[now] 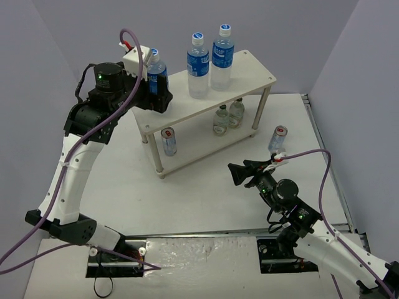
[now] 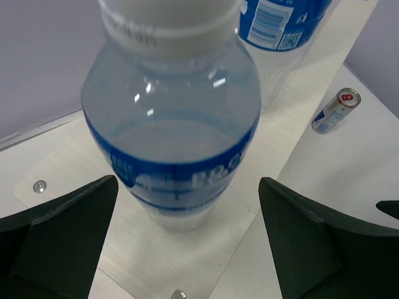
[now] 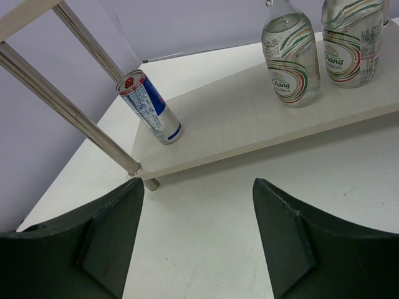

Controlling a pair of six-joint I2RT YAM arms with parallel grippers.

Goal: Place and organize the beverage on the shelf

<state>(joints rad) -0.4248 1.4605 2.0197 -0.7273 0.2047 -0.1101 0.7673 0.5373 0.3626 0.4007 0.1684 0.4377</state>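
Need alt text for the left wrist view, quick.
A tall blue-labelled bottle stands on the shelf's top board between the fingers of the open left pincer, with gaps on both sides. A second blue-labelled bottle stands behind it, and a red-topped can sits on the table beyond.

Clear blue-labelled, white-capped bottles (image 1: 197, 65); silver, red-topped cans (image 1: 169, 141); pale whitish wood-grain shelf (image 1: 262, 73)

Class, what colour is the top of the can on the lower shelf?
The can has a red top; the right wrist view shows it best.

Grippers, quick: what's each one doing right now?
Left gripper: open, jaws astride the tall clear blue-labelled bottle, not touching.
Right gripper: open, empty.
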